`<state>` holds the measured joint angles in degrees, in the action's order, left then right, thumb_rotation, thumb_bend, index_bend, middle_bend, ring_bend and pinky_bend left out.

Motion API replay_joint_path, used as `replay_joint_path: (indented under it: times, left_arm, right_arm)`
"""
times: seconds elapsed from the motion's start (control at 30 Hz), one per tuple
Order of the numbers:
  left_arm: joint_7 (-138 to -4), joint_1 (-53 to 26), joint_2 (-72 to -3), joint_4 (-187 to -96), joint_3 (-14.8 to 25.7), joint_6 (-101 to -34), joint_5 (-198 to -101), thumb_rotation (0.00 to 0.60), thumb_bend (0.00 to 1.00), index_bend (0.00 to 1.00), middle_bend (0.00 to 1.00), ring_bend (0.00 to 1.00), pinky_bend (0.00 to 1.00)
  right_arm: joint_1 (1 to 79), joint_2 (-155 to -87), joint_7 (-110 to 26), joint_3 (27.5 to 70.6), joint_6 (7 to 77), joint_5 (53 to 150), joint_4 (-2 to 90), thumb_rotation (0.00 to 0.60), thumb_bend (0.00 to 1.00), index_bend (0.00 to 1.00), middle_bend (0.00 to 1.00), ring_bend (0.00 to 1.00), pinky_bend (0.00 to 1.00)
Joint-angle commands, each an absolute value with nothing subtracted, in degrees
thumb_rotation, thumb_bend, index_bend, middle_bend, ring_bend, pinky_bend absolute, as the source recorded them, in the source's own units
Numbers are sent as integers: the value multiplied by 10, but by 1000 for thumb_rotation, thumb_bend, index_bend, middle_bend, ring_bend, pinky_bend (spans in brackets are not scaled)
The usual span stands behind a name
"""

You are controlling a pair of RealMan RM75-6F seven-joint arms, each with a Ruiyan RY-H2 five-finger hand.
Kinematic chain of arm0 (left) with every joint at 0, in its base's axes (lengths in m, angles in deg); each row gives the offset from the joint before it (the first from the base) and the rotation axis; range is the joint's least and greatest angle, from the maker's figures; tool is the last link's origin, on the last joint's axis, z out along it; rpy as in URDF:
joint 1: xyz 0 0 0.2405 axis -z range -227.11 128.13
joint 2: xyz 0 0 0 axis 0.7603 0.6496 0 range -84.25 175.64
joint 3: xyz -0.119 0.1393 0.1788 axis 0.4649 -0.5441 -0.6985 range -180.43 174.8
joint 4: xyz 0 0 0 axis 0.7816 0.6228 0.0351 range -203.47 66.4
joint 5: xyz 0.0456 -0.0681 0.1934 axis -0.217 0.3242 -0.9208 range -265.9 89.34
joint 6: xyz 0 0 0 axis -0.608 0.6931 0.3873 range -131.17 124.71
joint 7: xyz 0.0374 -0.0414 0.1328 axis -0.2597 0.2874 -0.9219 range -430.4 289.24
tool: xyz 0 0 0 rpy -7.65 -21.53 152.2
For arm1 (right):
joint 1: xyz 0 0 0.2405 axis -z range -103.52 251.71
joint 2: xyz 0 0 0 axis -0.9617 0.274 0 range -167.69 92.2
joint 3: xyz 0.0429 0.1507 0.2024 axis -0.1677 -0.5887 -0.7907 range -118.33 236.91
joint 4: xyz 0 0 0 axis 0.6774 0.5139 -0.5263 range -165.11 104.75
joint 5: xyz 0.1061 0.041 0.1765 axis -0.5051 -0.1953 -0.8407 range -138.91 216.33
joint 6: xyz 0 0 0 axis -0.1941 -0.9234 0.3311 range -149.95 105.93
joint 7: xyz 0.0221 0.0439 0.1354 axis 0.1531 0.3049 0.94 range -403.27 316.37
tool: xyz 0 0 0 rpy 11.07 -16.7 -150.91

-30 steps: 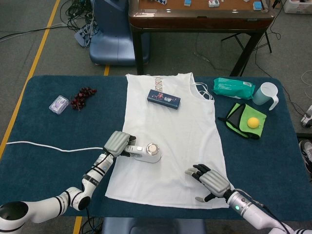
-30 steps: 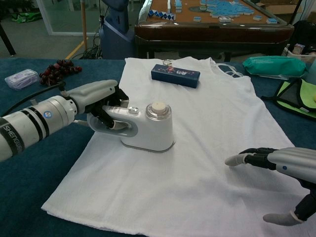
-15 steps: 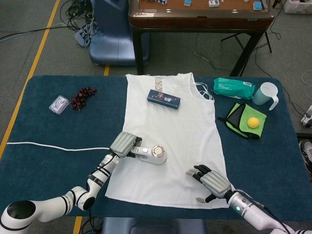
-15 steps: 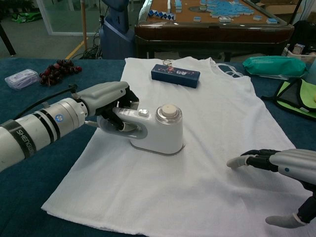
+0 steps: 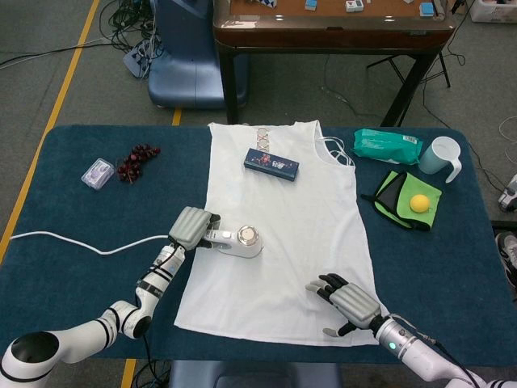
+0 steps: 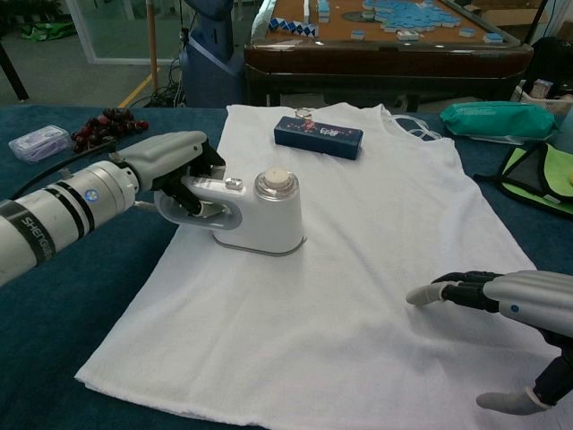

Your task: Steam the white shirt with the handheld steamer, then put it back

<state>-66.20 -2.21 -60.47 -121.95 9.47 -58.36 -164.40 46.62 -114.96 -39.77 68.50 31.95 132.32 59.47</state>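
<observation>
Lying flat on the blue counter (image 5: 73,267), the white shirt (image 5: 283,234) is being pressed at its left part by the handheld steamer (image 5: 241,241), whose handle is being gripped by the left robot hand (image 5: 192,229). The right robot hand (image 5: 346,301) is being held with fingers spread, holding nothing, over the shirt's near right corner. A dark blue box (image 5: 271,163) is lying on the shirt's far end. At the far right, a yellow ball (image 5: 418,203) is being carried by a green cloth (image 5: 404,196), beside a pale jug (image 5: 441,156) whose contents cannot be told.
</observation>
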Motion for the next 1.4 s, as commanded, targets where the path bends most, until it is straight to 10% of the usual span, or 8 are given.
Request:
replay_joint_path:
  times: [0.03, 0.5, 1.4]
  left_arm:
    - [-643, -17, -615, -1191, 102, -583, -1642, 600, 206, 695, 784, 639, 666]
    - [-589, -3, -637, -1098, 118, -572, -1633, 600, 206, 694, 779, 633, 666]
    - [-650, -19, -621, -1264, 75, -602, -1673, 600, 206, 682, 771, 625, 666]
  right_arm:
    - [466, -1149, -398, 685, 319, 1322, 596, 495, 246, 83, 118, 12, 4]
    - [466, -1148, -405, 685, 318, 1316, 599, 495, 246, 83, 118, 13, 4]
    - [471, -1139, -407, 698, 323, 1322, 606, 495, 246, 83, 118, 13, 4]
